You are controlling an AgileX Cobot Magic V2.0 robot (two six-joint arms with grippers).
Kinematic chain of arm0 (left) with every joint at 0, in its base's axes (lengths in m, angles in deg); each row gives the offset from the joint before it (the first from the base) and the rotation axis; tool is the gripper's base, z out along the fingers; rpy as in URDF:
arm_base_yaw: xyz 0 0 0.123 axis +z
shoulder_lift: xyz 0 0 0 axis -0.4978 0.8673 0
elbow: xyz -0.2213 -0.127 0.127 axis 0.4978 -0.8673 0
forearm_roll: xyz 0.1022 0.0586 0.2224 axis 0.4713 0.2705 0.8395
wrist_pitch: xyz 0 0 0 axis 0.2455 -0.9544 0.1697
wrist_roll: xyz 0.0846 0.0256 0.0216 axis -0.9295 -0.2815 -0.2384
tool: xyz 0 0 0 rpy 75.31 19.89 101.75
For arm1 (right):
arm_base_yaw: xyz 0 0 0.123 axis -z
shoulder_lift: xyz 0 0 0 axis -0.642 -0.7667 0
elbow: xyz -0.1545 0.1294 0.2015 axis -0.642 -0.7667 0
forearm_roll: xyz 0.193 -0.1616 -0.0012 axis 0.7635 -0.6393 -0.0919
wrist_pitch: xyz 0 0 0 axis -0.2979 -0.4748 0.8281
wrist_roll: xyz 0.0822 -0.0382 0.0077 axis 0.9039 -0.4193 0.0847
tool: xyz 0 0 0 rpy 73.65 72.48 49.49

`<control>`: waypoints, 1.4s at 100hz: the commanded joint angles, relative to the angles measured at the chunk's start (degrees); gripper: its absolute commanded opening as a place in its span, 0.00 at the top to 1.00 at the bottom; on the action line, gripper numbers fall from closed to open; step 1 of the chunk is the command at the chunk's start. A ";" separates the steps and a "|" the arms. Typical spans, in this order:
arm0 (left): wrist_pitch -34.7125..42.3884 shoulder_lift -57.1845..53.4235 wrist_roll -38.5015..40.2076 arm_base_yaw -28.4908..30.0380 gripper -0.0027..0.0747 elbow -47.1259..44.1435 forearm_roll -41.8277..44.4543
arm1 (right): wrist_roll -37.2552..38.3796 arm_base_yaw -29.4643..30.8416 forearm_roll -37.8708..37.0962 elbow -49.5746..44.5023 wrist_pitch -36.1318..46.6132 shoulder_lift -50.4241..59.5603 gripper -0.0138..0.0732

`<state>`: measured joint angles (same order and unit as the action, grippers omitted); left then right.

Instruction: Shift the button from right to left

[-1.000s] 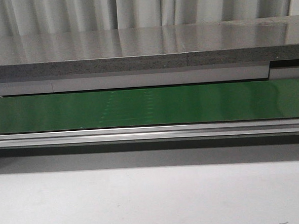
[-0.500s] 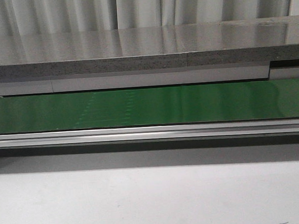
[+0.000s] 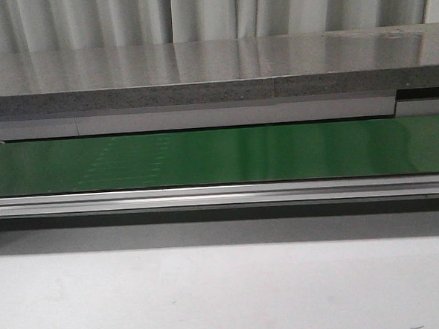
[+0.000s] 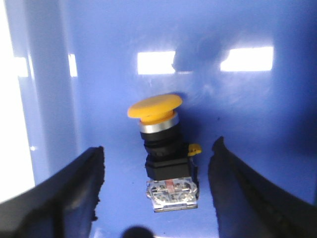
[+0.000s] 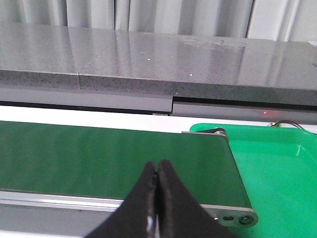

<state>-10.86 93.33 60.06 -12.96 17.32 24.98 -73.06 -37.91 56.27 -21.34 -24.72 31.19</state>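
Now the left jaws (image 4: 156, 191) gape around the button (image 4: 163, 153); right jaws (image 5: 157, 198) closed empty.

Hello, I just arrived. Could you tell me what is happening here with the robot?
The left gripper is open, with the button lying between its fingers on the floor of a blue container; the fingers do not touch it. The button's yellow cap points away from the camera. The right gripper is shut and empty, hovering in front of a green conveyor belt, next to a green bin at the belt's end. In the front view, the belt carries nothing and neither arm shows.
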 commanded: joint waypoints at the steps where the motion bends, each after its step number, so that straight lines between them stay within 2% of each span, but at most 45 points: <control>1: -0.79 -5.29 0.20 -0.10 0.55 4.05 -3.69 | -0.40 0.05 0.00 1.52 4.61 -0.66 0.92; 18: -1.64 -8.69 0.20 -0.10 0.99 6.88 -13.49 | -0.40 0.05 0.00 1.52 4.61 -0.66 0.92; 34: -2.95 -11.21 0.20 -1.01 0.99 7.11 -22.25 | -0.40 0.05 0.00 1.52 4.61 -0.66 0.92; 63: -1.51 -14.37 0.29 -12.18 0.99 7.11 -22.30 | -0.40 0.05 0.00 1.52 4.61 -0.66 0.92; 92: 2.48 -17.24 4.62 -23.26 0.99 6.98 -22.30 | -0.40 0.05 0.00 1.52 4.61 -0.66 0.92; 115: 5.05 -21.90 5.15 -24.99 0.99 3.88 -22.44 | -0.40 0.05 0.00 1.52 4.61 -0.66 0.92; 140: 8.55 -30.65 5.15 -24.99 0.99 -3.76 -22.44 | -0.40 0.05 0.00 1.52 4.61 -0.66 0.92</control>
<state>-6.45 67.77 64.53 -37.50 14.06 3.92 -73.06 -37.91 56.27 -21.34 -24.72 31.19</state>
